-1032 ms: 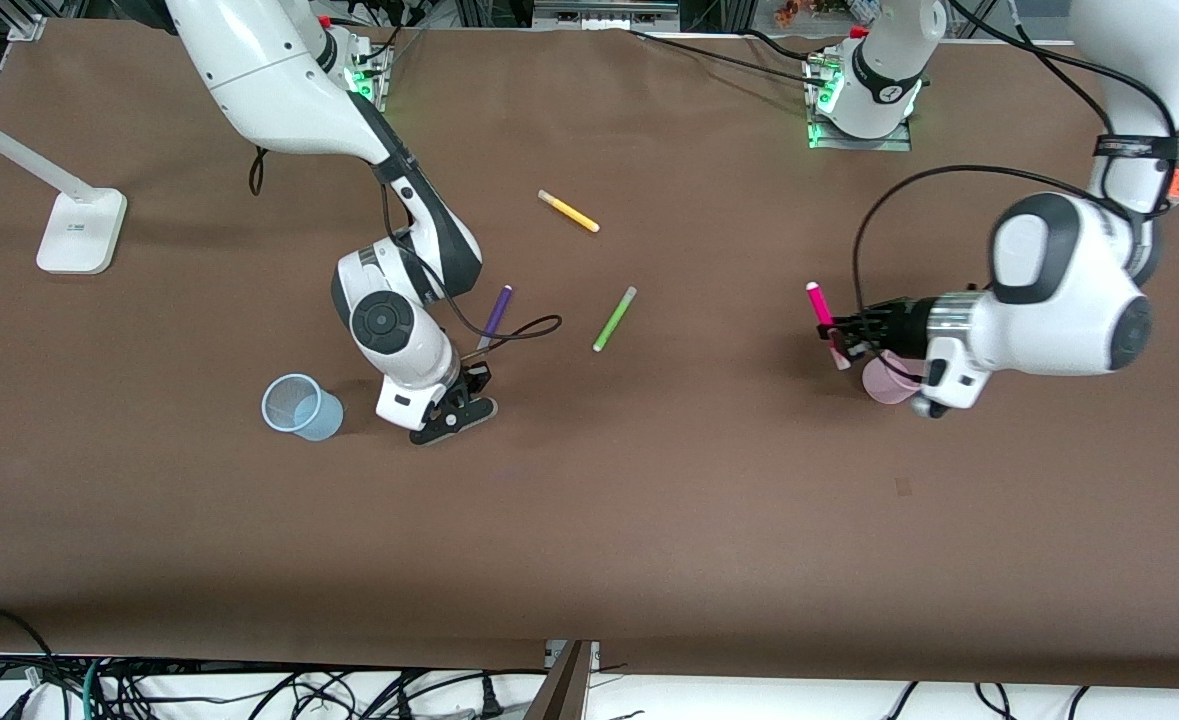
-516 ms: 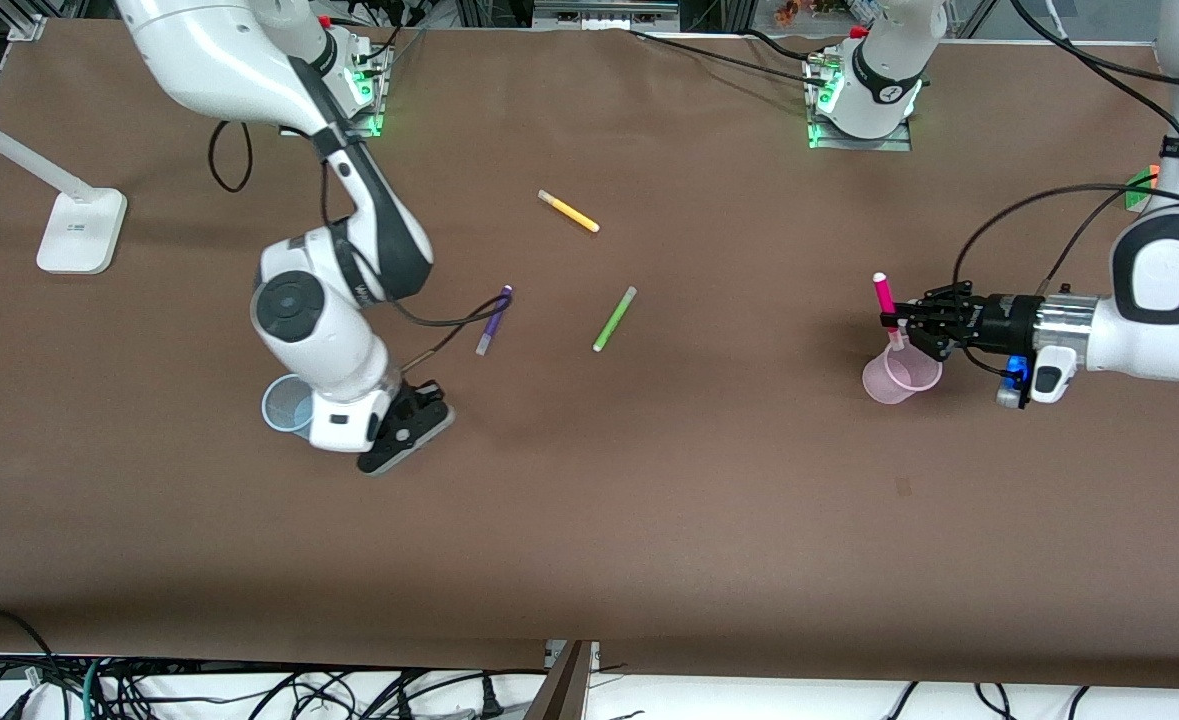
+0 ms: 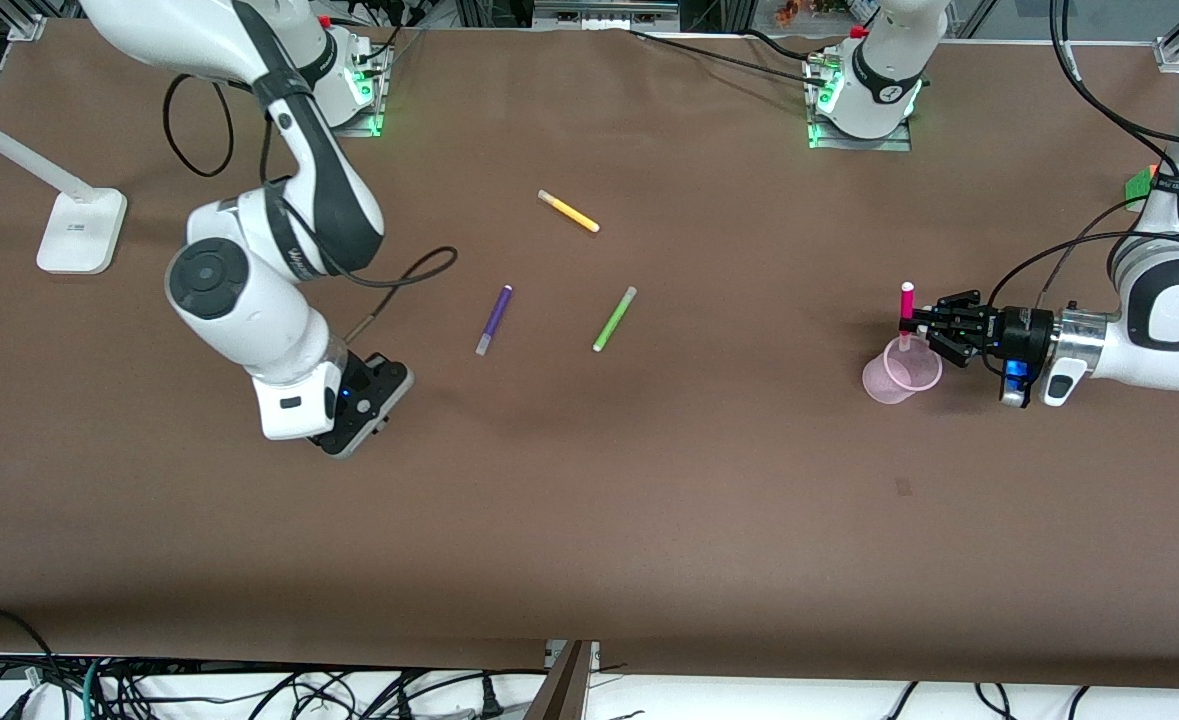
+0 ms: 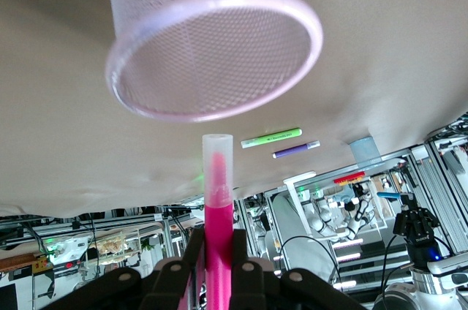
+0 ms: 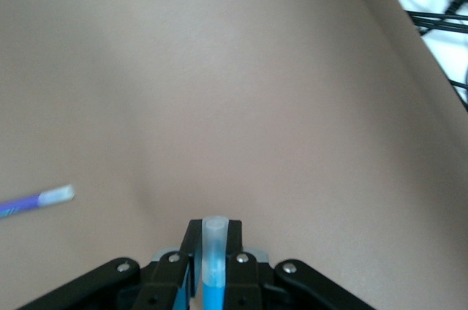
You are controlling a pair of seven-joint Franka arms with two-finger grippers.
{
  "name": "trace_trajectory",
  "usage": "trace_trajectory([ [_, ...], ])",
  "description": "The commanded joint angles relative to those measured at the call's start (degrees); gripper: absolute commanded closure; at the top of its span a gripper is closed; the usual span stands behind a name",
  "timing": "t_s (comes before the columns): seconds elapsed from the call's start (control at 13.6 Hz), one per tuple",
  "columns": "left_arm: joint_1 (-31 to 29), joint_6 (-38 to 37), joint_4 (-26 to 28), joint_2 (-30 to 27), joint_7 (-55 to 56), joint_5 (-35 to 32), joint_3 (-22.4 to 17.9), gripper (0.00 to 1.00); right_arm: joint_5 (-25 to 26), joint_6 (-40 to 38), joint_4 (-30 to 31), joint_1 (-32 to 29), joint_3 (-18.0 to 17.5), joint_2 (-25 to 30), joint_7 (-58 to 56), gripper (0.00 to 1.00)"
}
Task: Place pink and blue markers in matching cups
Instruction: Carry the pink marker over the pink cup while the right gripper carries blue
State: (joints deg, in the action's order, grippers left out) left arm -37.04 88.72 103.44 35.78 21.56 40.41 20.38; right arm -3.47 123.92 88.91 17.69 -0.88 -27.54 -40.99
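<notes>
Holding both markers, none dropped in yet: our left tool (image 3: 911,328) grips pink marker (image 3: 906,305) above pink cup (image 3: 887,384); right tool (image 5: 213,270) pinches blue marker (image 5: 212,259) above bench (image 3: 649,500), blue cup hidden.

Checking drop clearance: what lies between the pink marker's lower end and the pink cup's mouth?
Nothing; the left wrist view shows open air between the pink marker, held in the left gripper, and the pink cup.

Bare brown table (image 3: 649,520) lay open along the whole strip nearest the front camera. Toward the bases, three loose pens cluttered the middle: a purple pen (image 3: 494,319), a lime-green pen (image 3: 614,319) beside it, and a yellow pen (image 3: 568,211) farther back. A white lamp base (image 3: 81,231) stood at the right arm's end.
</notes>
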Motion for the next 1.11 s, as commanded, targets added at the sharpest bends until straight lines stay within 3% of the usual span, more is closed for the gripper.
trace_trajectory([
  [0.0,-1.28,-1.01,-1.22,2.01,-2.49,1.34,0.80,1.00,-9.32,-5.24,0.57,-3.79,-0.18,1.17,-13.97,0.97],
  [0.15,-1.28,-1.01,-2.71,2.80,-2.49,1.25,0.71,1.00,-17.32,-6.67,0.74,-5.82,0.00,1.08,-24.09,0.96],
  [0.29,-1.28,-1.01,-4.12,4.03,-2.49,1.16,0.63,0.99,-21.65,-6.59,0.83,-8.36,0.00,0.65,-32.09,0.96],
  [0.44,-1.19,-1.01,-4.21,4.47,-2.58,1.16,0.54,0.66,-27.35,-6.67,1.18,-10.30,0.00,0.12,-40.09,0.96],
  [0.52,-1.28,-0.92,-4.21,4.48,-2.58,1.16,0.45,0.62,-29.55,-6.76,1.18,-10.92,0.00,-0.58,-43.52,0.96],
  [0.59,-1.28,-0.92,-4.21,4.48,-2.49,1.16,0.45,0.44,-30.79,-6.94,1.27,-11.53,-0.09,-0.85,-46.34,0.96],
  [0.66,-1.28,-0.92,-4.21,4.48,-2.49,1.16,0.45,0.10,-32.02,-7.90,1.36,-11.97,0.00,-0.94,-48.11,0.96],
  [0.74,-1.28,-0.92,-4.30,4.48,-2.49,1.16,0.45,0.00,-33.43,-9.04,1.45,-12.85,-0.09,-0.94,-49.43,0.96],
  [0.88,-1.28,-2.84,-6.39,3.86,-1.53,1.16,0.54,0.00,-35.54,-10.97,1.62,-14.34,-0.09,-1.38,-53.82,0.95],
  [1.03,-0.93,-7.40,-12.00,3.16,1.70,0.38,0.71,0.00,-38.35,-13.17,1.71,-16.01,0.00,-2.26,-58.22,0.95],
])
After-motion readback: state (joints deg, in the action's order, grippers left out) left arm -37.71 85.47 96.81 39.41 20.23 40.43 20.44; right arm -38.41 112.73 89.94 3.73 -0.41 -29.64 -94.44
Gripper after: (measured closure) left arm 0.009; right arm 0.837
